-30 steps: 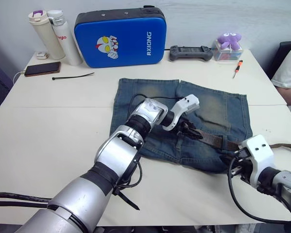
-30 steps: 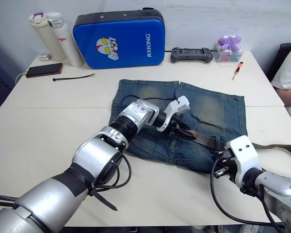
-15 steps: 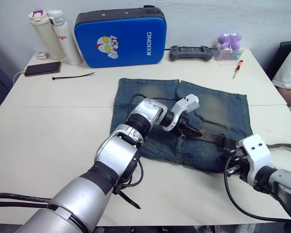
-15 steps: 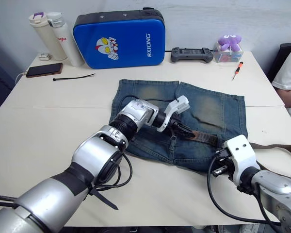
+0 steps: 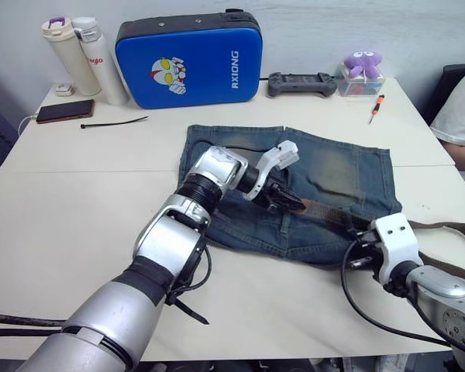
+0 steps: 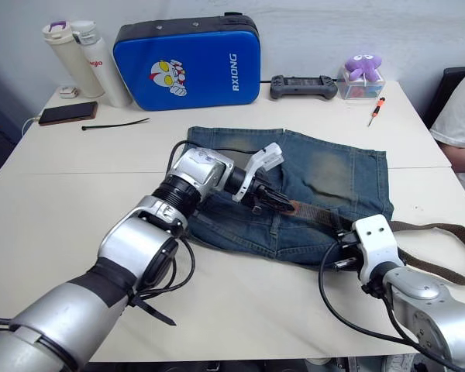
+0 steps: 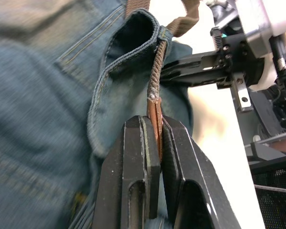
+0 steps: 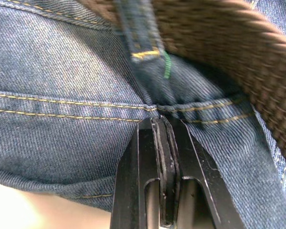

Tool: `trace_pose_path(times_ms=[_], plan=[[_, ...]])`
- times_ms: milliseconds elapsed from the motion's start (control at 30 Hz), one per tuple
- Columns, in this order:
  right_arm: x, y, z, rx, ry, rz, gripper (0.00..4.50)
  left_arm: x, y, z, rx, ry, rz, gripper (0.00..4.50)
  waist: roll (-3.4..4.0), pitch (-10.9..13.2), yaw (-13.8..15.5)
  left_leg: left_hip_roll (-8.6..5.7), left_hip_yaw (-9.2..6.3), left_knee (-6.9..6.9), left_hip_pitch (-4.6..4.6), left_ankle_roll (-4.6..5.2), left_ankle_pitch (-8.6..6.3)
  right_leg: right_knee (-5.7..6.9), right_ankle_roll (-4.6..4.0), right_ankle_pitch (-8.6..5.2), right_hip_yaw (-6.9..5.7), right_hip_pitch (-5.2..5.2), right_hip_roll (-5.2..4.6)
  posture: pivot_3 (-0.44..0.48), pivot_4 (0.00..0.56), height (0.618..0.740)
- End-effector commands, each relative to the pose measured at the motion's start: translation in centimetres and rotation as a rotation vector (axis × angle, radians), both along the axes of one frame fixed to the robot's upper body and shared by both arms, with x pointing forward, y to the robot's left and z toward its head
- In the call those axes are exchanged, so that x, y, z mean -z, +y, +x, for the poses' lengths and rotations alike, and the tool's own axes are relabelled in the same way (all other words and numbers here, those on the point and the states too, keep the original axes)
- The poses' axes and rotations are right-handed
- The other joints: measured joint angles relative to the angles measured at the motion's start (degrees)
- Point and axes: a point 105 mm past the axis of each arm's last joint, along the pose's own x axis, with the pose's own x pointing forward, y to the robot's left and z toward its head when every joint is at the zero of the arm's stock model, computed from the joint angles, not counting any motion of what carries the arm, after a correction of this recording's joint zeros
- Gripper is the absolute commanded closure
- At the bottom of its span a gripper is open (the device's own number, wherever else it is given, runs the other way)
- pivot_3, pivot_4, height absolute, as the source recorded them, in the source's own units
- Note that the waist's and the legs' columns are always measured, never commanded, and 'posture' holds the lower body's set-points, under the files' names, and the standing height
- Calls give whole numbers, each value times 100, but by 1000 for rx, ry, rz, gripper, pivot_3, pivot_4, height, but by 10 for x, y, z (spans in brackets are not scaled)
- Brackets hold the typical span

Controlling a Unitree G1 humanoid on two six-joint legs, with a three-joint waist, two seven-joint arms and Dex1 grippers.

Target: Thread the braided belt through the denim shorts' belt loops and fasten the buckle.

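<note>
since a second back, pulled a little toward the robot's left: braided belt (image 5: 325, 211) with its tan leather tip, drawn along the waistband by the left gripper (image 5: 283, 198). lies across the waist edge of the denim shorts (image 5: 333, 167), spread flat on the table (image 5: 77, 201), waistband nearest the robot. runs under one of the belt loops (image 8: 142, 33), then curves back in a loop on the table on the right (image 6: 442, 240). buckle not made out.

left gripper clamped on the leather tip (image 7: 155, 119), fingers (image 7: 136, 157) pressed close either side of it, braid rising from them into a fold of denim. right gripper (image 5: 358, 249) down at the waistband's right end, fingers (image 8: 148, 162) together and apparently nipping the denim hem just below that loop.

judged mid-threading, several loops to go. best done by keeping the pull low and parallel to the waistband, holding the denim pinned on the right so the cloth does not bunch, and regripping nearer the tip before aiming at the next loop.

beyond: blue case (image 5: 187, 58), two bottles (image 5: 74, 50), phone (image 5: 43, 111), black cable tie (image 5: 112, 122), controller (image 5: 301, 81), screwdriver (image 5: 376, 107), purple toy (image 5: 363, 63).
</note>
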Motion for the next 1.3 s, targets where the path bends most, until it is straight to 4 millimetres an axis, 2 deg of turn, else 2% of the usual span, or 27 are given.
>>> trace_pose_path(times_ms=[33, 400, 467, 567, 700, 767, 933, 1000, 1100, 1200, 1300], plan=[[9, -20, 1, 82, 36, -37, 4500, -8, 6, -3, 17, -10, -11, 4447, 0, -1, -3, 0, 1, 0, 0, 0, 0, 1, 0, 0, 1, -1, 0, 0, 150, 740], [3, -16, 7, 46, -6, -32, 4500, -3, 15, -10, -27, 34, -28, 4447, -4, -3, -21, 0, 2, 1, 0, -3, 3, 11, 0, 0, 3, -6, 1, 0, 150, 740], [-15, 3, 11, -55, -73, 36, 4500, -2, 2, -15, -44, 76, -69, 4447, -5, -3, -14, 0, 2, 1, 0, -3, 3, 11, 0, 0, 3, -5, 0, 0, 150, 740], [-33, 17, 10, -131, -127, 103, 4500, 1, -9, -16, -69, 94, -91, 4447, -5, -3, -15, -1, 3, 3, -2, -1, 4, 11, 0, 0, 3, -8, 0, 0, 150, 740], [-52, 21, 8, -182, -155, 123, 4500, 3, -11, -19, -84, 116, -102, 4447, -4, -3, -16, 0, 3, 0, -4, -3, 5, 14, 0, 0, 4, -14, 2, 0, 150, 740], [-65, 19, 10, -180, -191, 139, 4500, 6, -7, -19, -102, 129, -100, 4447, -4, -3, -33, 0, 3, -1, -4, -5, 6, 15, 0, 0, 4, -15, 2, 0, 150, 740], [-80, 18, 15, -185, -208, 151, 4500, 12, 1, -16, -145, 128, -96, 4447, -4, -3, -28, 0, 1, -2, -4, -8, 8, 15, 0, 0, 4, -16, 1, 0, 150, 740], [-83, 19, 20, -180, -216, 166, 4500, 11, -1, -18, -148, 134, -106, 4447, -4, -3, -23, 0, 2, -2, -5, -8, 8, 14, 0, 0, 4, -16, 1, 0, 150, 740], [-83, 30, 29, -215, -206, 190, 4500, 8, -9, -20, -149, 134, -130, 4447, -4, -3, -25, 0, 3, -2, -5, -8, 8, 13, 0, 0, 4, -16, 0, 0, 150, 740], [-76, 36, 32, -223, -168, 183, 4500, 5, -15, -22, -151, 134, -146, 4447, -4, -3, -24, 0, 2, -3, -5, -8, 8, 14, 0, 0, 4, -19, 0, 0, 150, 740], [-55, 21, 34, -139, -101, 135, 4500, 4, -18, -24, -150, 139, -156, 4447, -4, -3, 11, 0, 3, -4, -10, -8, 8, 13, 0, 0, 4, -21, 0, 0, 150, 740]])
